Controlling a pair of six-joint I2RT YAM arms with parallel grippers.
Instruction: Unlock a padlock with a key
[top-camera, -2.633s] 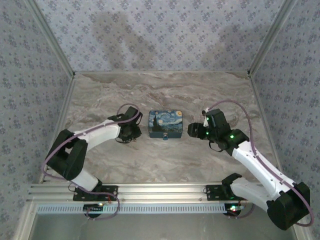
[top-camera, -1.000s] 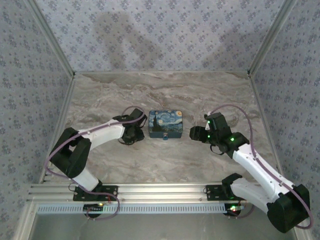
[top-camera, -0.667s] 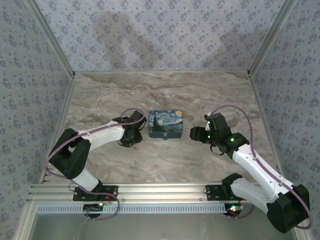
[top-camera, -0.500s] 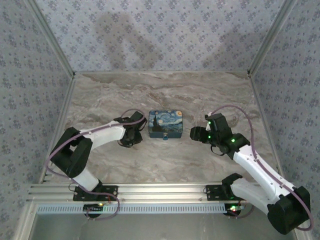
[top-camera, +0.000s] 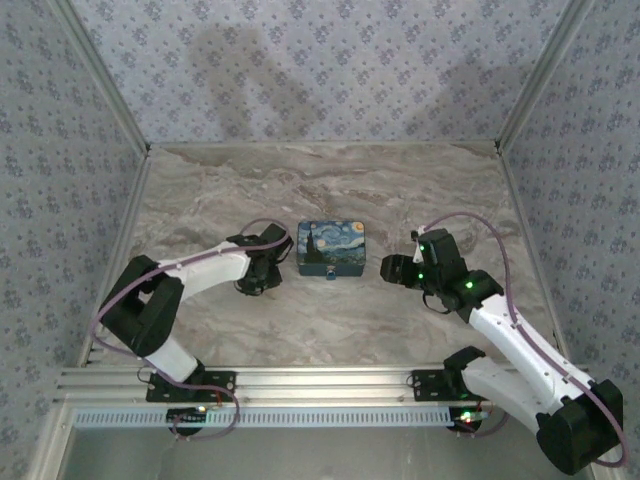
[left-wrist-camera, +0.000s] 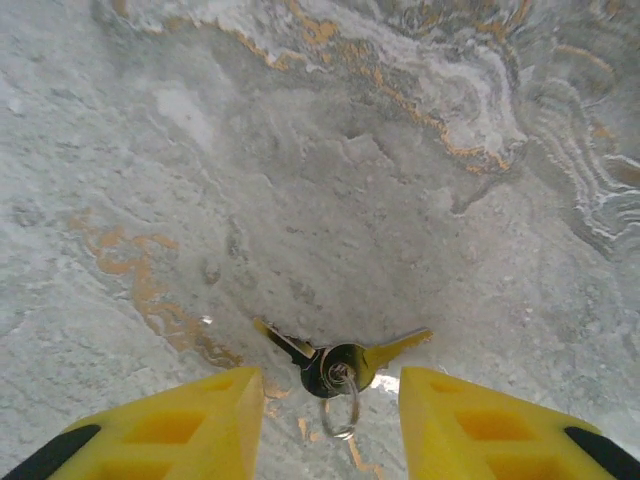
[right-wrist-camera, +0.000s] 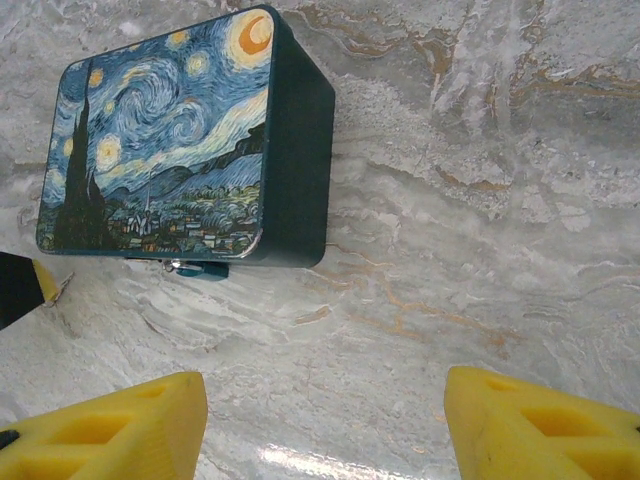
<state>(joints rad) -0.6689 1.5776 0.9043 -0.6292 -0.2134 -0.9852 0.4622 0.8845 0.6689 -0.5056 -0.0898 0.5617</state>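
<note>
Your left pincer (left-wrist-camera: 325, 390) is open, jaws standing either side of the keys (left-wrist-camera: 340, 362), two on a ring lying flat on the marble worktop (left-wrist-camera: 300, 150), with a gap showing on both sides. The night-sky print box (top-camera: 331, 247) sits mid-worktop, and the left pincer is just off its left side. The padlock (right-wrist-camera: 200, 268), tiny and bluish, sits at the box's near face, low by the worktop. Your right pincer (right-wrist-camera: 320, 400) is wide open, holding nothing, near the box's right side but apart from it.

Lab booth: patterned walls (top-camera: 320, 70), aluminium frame (top-camera: 300, 381)
</note>
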